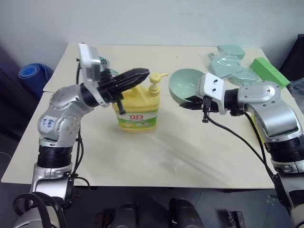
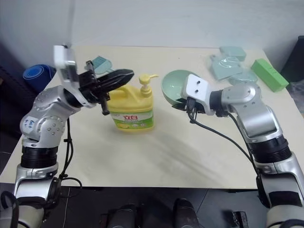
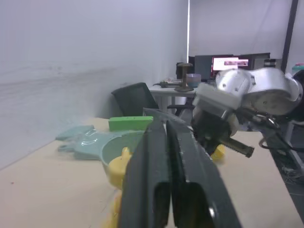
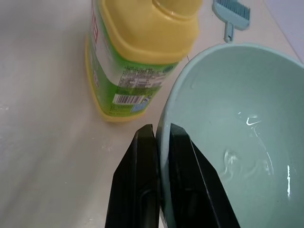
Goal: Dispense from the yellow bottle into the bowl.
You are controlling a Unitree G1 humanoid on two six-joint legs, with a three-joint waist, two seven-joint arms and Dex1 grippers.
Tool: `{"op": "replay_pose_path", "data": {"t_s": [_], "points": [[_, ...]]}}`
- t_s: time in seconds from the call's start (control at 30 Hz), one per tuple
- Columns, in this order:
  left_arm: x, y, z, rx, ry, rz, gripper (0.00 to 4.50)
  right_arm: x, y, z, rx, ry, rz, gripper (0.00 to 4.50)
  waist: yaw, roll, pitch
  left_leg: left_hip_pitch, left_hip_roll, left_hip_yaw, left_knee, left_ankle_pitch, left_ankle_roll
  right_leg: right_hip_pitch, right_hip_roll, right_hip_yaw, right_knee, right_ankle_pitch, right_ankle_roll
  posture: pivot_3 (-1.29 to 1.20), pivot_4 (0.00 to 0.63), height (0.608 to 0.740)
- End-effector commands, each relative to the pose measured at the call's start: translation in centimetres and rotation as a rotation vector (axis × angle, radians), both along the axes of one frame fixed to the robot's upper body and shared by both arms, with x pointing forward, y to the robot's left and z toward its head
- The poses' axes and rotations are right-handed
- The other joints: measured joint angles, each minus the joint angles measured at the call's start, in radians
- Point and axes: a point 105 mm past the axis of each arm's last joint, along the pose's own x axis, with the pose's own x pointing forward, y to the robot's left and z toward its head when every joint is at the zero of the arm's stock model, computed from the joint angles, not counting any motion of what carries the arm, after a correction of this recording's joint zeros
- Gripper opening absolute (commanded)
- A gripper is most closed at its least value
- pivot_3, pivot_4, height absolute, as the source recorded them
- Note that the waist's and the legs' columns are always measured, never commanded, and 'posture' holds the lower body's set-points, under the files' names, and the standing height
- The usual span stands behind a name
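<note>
Left end effector (image 1: 142, 73) is raised, fingers pressed together on nothing, pointing across toward the right arm. Right end effector (image 4: 159, 142) is up too, wrist bent inward, fingers pinching the bowl (image 1: 185, 83) rim.

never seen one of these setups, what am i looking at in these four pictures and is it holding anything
It is a humanoid robot with two arms, each ending in a two-fingered black gripper. Two pictures look down from its head; the other two come from cameras on its wrists. A beige table carries a yellow bottle with a pump, some mint-green dishes and a green block. The right gripper pinches the rim of a mint bowl, holding it tilted beside the bottle. The left gripper is shut, empty, above the bottle.
</note>
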Motion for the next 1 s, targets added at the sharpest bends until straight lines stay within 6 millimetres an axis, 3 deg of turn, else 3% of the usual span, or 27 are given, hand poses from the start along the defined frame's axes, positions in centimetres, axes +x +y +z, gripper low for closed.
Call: {"op": "replay_pose_path", "data": {"t_s": [0.03, 0.23, 0.37, 0.57, 0.8, 1.0], "points": [[0.7, -1.4, 0.8, -0.001, -0.059, 0.037, 0.08, 0.1, 1.0, 1.9, -0.012, -0.046, 0.040, 0.00, -0.008, 0.000, 0.000, -0.001, 0.000, 0.000, 0.000, 0.000, 0.000, -0.001, 0.000, 0.000, 0.000, 0.000, 0.000, 0.00, 0.150, 0.740], [1.6, -2.6, 1.3, -0.028, -0.053, 0.056, 0.08, -0.1, 2.5, 2.6, -0.032, -0.050, 0.102, 0.00, -0.023, -0.001, 0.001, -0.001, 0.000, -0.001, 0.002, 0.000, 0.000, -0.001, -0.001, 0.000, 0.002, 0.000, 0.001, 0.00, 0.150, 0.740], [3.0, -1.9, 1.8, -0.055, -0.042, 0.157, 0.08, 0.0, 3.3, 3.2, -0.022, -0.058, 0.124, 0.00, -0.025, -0.001, 0.001, -0.001, 0.001, -0.001, 0.003, 0.001, 0.000, -0.001, -0.001, 0.000, 0.003, 0.000, 0.001, 0.00, 0.150, 0.740], [3.2, -1.9, 1.9, -0.065, -0.019, 0.165, 0.08, 0.5, 4.2, 3.7, -0.011, -0.071, 0.131, 0.00, -0.022, -0.001, 0.001, -0.001, 0.001, -0.002, 0.004, 0.001, 0.000, -0.001, -0.001, -0.001, 0.004, 0.000, 0.001, 0.00, 0.150, 0.740], [2.6, -2.9, 0.2, 0.049, 0.030, 0.134, 0.08, 1.0, 5.0, 4.2, 0.004, -0.085, 0.134, 0.00, -0.023, -0.001, 0.001, -0.002, 0.001, -0.004, 0.005, 0.001, 0.000, -0.001, -0.001, -0.002, 0.004, 0.000, 0.001, 0.00, 0.150, 0.740], [3.6, -2.7, -1.4, 0.098, 0.130, 0.200, 0.08, 1.1, 5.1, 4.4, 0.013, -0.089, 0.132, 0.00, -0.023, -0.001, 0.001, -0.002, 0.001, -0.004, 0.006, 0.001, 0.000, -0.001, -0.001, -0.002, 0.005, 0.000, 0.001, 0.00, 0.150, 0.740]]}}
